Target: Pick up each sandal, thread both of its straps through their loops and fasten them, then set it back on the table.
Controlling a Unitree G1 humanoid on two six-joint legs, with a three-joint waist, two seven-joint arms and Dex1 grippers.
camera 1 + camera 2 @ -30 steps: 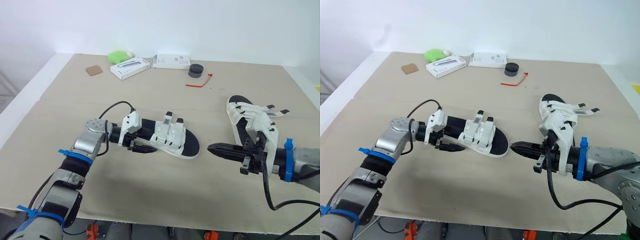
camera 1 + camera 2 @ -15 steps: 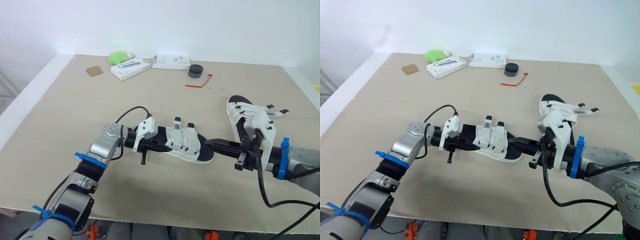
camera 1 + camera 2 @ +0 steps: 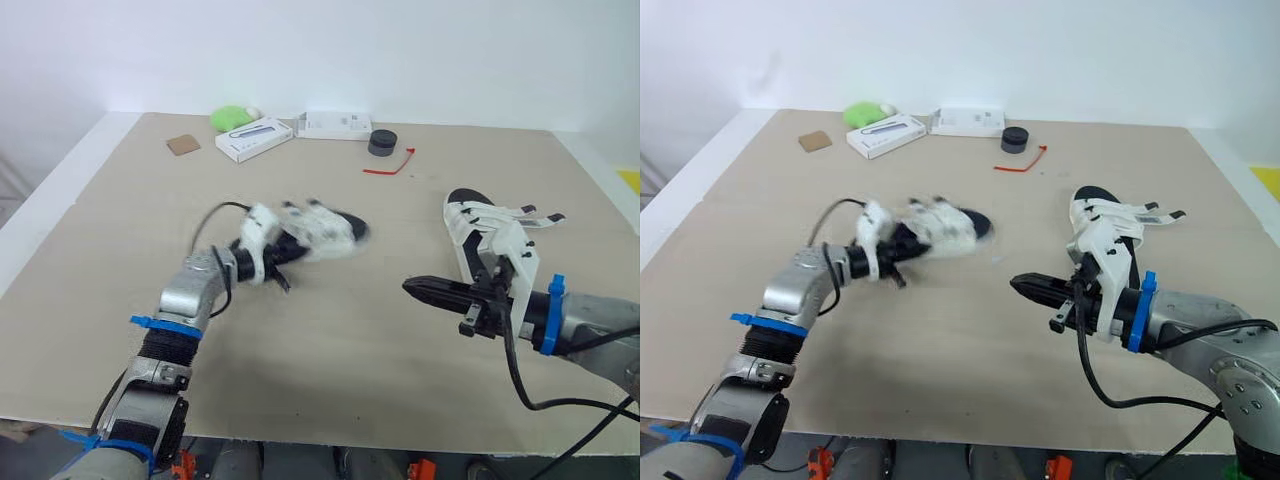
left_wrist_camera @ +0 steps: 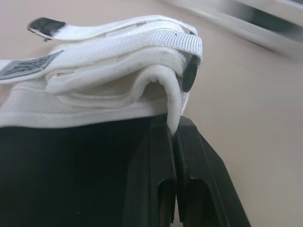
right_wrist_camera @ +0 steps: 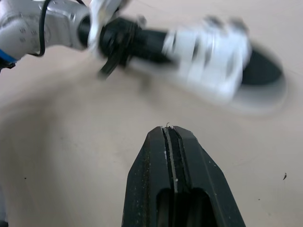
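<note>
Beige table [image 3: 330, 350], clutter [image 3: 258, 137] along its far edge. Left gripper [image 4: 173, 127] pinches shut on a sandal [image 3: 318, 228] left of centre; right gripper [image 3: 412, 289], closed and empty, points toward it beside the second sandal [image 3: 480, 225]. The held sandal, straps already threaded, is being moved aside.

The left arm reaches forward, forearm angled up, its left hand [image 4: 174, 135] pinched tight on the edge of a sandal [image 4: 109, 71]. The right arm extends from the right side, the right hand [image 3: 410, 289] empty, fingers pressed together and pointing left.

2 sandals [image 3: 315, 230] [image 3: 490, 235] (white), 2 boxes [image 3: 254, 137] [image 3: 335, 124], 1 puck [image 3: 380, 143].
</note>
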